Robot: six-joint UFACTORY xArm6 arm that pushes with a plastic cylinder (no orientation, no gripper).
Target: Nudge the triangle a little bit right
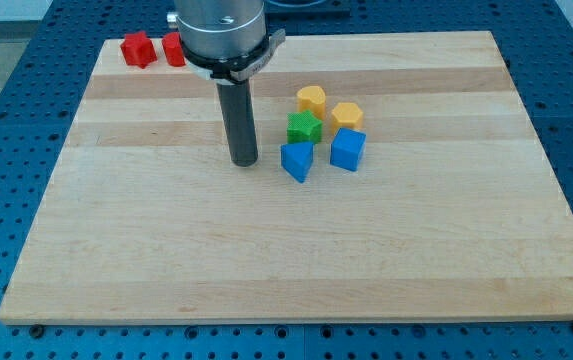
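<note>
pale wooden board (pixel 266 260) on a blue pegboard bench. there are no jaws, only a rod; my tip (pixel 244 162) stands just left of the blue triangle (pixel 297 160), not touching. the nudge right looks not yet begun, with the blue cube (pixel 347 150) near.

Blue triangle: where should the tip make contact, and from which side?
No gripping here, only pushing. Meet the blue triangle on its left face, coming from the view's left. My tip already stands just left of it, apart. Push gently: the blue cube sits close on its right.
</note>
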